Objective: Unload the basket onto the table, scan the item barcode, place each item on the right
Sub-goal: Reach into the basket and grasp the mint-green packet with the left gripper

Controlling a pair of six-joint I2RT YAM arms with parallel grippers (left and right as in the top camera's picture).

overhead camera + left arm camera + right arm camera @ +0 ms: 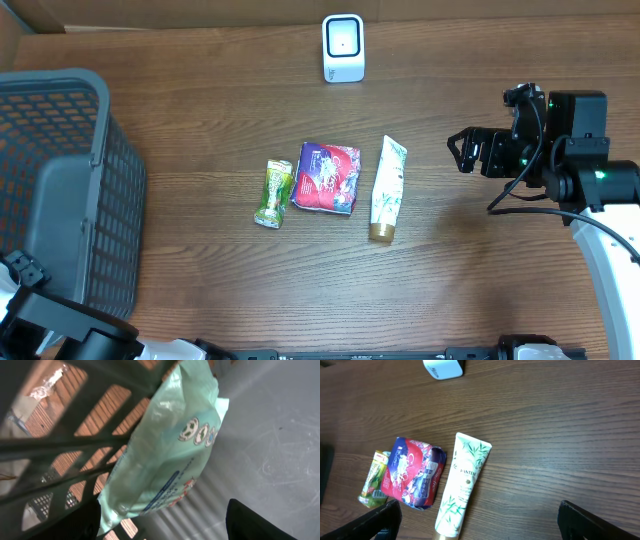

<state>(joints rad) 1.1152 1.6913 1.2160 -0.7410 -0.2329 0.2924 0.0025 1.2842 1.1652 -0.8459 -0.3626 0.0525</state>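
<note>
early stage: left gripper [162, 516] open by the mint-green soft plastic pack [170, 445] inside the dark grey mesh basket [105, 225], right gripper [463, 151] open and empty, nothing yet at the white box scanner [343, 47] on the counter [200, 100].

Wood-grain table [200, 100] under me; dark grey mesh basket [110, 230] stands at its left end.

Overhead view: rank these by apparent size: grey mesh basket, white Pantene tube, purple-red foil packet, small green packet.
1. grey mesh plastic basket, by far.
2. purple-red foil packet and white leaf-printed tube: tube longer, packet wider, too close to rank.
3. small green packet.
</note>
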